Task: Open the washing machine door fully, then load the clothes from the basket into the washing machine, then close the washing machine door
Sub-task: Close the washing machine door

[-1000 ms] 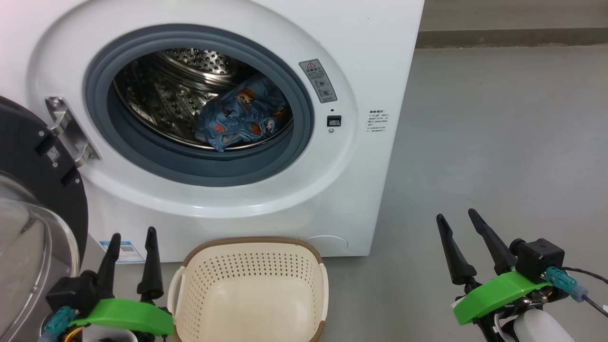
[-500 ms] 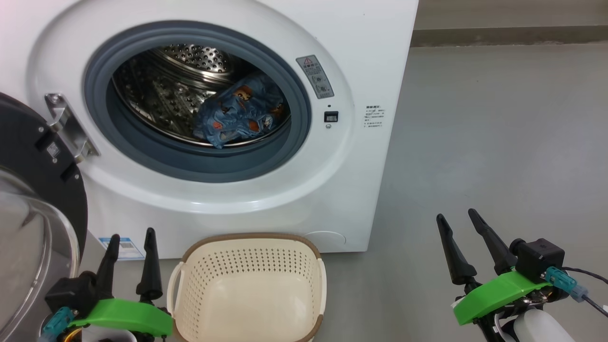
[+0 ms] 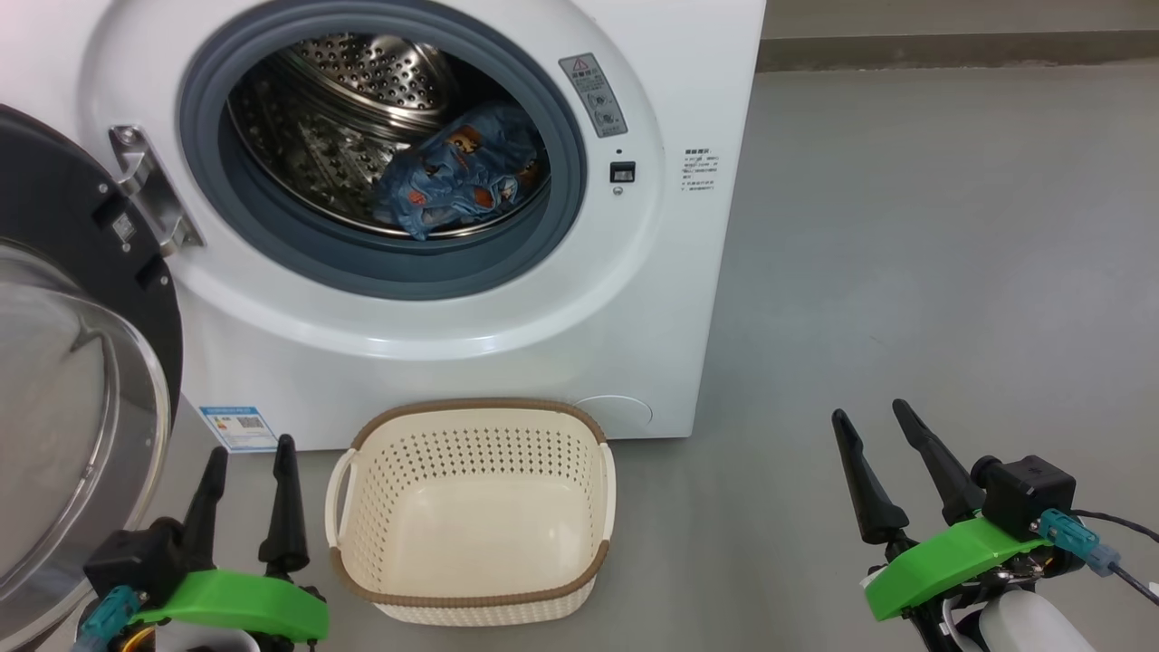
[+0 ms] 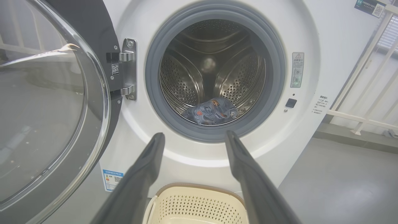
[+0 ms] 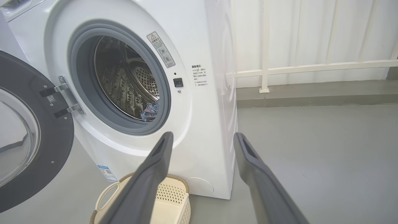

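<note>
Grey floor (image 3: 905, 272) slid up-frame — head camera moved, not the things — clothes (image 3: 457, 181) sit in the washing machine (image 3: 435, 362), basket (image 3: 471, 407) empty, left gripper (image 3: 252, 445) and right gripper (image 3: 868, 409) spread, holding nothing; washing machine door (image 3: 54, 226) is open.

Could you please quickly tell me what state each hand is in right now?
Left hand: open, holding nothing.
Right hand: open, holding nothing.
</note>
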Tool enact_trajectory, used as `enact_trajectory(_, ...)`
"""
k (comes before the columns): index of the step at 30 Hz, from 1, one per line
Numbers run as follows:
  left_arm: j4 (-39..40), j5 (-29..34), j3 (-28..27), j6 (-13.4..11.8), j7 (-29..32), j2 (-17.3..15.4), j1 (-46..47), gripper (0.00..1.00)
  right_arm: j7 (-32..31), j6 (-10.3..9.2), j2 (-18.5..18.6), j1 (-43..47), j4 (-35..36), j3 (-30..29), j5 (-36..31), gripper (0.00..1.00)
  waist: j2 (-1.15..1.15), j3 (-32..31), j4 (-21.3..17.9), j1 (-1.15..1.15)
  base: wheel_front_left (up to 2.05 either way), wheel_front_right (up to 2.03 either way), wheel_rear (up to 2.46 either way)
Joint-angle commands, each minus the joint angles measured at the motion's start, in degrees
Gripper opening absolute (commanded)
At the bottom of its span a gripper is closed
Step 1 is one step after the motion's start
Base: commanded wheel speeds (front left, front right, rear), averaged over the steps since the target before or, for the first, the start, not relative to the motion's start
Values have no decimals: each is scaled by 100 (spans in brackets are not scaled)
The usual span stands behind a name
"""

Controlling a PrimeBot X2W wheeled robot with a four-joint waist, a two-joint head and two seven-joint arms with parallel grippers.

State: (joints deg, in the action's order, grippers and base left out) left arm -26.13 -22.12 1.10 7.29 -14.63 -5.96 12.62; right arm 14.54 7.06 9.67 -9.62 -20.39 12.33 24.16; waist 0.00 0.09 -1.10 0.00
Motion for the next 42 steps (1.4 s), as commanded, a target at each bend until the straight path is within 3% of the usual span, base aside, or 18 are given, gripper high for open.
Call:
enact_trajectory(1,129,-7,-197,20,-37,-97,56,100,46,43,65,-68,117,93,-42,100,0,0,3,0,-26,26,0)
enact_trajectory(27,71,31,-184,20,-37,-80,60,100,46,43,117,-52,104,116,-13,100,0,-35,68,0,0,0,0)
enact_trajectory(42,33,193,-247,20,-37,-28,10,100,46,43,138,5,75,180,40,100,0,-120,682,0,0,0,0)
